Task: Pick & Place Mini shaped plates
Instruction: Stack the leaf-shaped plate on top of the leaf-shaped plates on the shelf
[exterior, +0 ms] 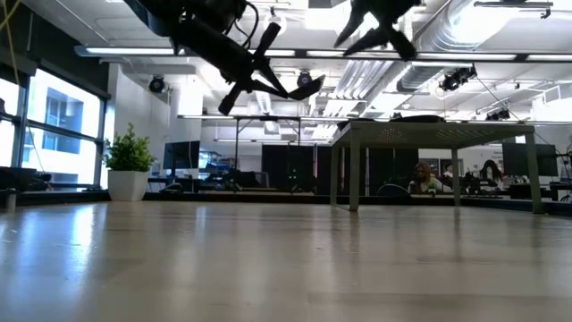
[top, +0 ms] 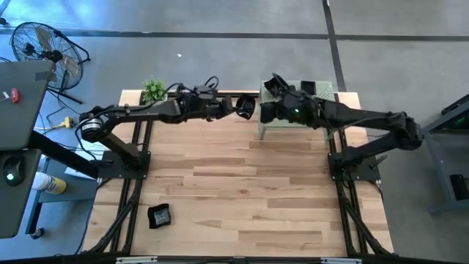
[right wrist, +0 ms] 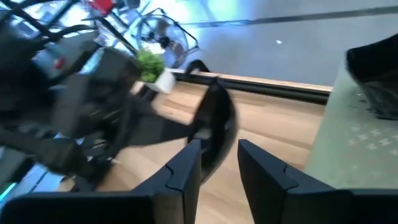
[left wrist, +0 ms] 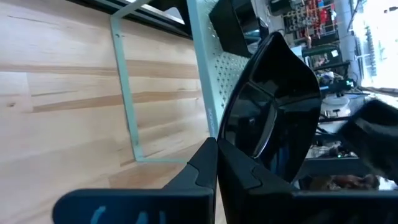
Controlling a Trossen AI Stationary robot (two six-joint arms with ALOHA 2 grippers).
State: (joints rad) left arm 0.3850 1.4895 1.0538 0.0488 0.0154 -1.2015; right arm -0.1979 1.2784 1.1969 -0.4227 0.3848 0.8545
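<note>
My left gripper (top: 236, 108) is shut on a glossy black mini plate (top: 247, 108), high above the table at its far middle. The plate also shows in the left wrist view (left wrist: 267, 112) and in the low view (exterior: 307, 87). My right gripper (top: 265, 110) is open and faces it from the right. In the right wrist view (right wrist: 219, 165) the plate (right wrist: 214, 124) stands just beyond the fingertips, apart from them as far as shows. Another black plate (top: 159, 215) lies flat on the table near the front left. One more black plate sits on the pale green stand (top: 326, 94). My left gripper pinches the plate's rim (left wrist: 233, 158) between its two fingers. The fingers come from the table's left, slanting a little down. The plate is lifted clear of the table and stands on edge, reaching out past the fingertips toward my right gripper.
The pale green perforated stand (exterior: 438, 132) stands on its legs at the table's far right, close behind my right gripper. A small potted plant (top: 154, 89) sits at the far left edge. The wooden tabletop (top: 242, 191) stretches toward the near edge.
</note>
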